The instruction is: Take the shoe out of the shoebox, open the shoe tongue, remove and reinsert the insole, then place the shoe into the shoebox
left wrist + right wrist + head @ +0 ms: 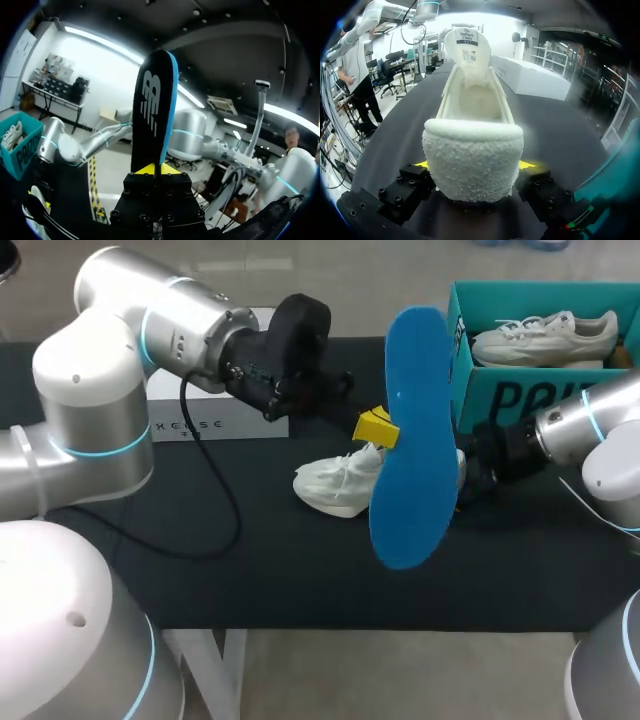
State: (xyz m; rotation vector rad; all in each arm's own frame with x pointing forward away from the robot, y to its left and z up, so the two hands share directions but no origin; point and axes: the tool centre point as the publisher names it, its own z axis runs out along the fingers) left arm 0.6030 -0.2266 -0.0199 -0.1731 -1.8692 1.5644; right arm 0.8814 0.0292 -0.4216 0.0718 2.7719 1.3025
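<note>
My left gripper (375,427) is shut on a blue insole (413,440) and holds it upright above the table. In the left wrist view the insole (152,107) shows its black top face, pinched about midway along one long edge by that gripper (155,169). A white shoe (338,485) lies on the black table, its tongue (466,42) folded up and open. My right gripper (474,165) grips the shoe's fuzzy heel (472,155), with a yellow fingertip (421,164) against each side. In the head view most of that gripper (466,476) shows to the right of the insole.
The teal shoebox (500,395) stands at the back right with a second white shoe (545,337) inside. A white box (215,418) sits at the back left under my left arm. A black cable (215,490) loops over the table's left half.
</note>
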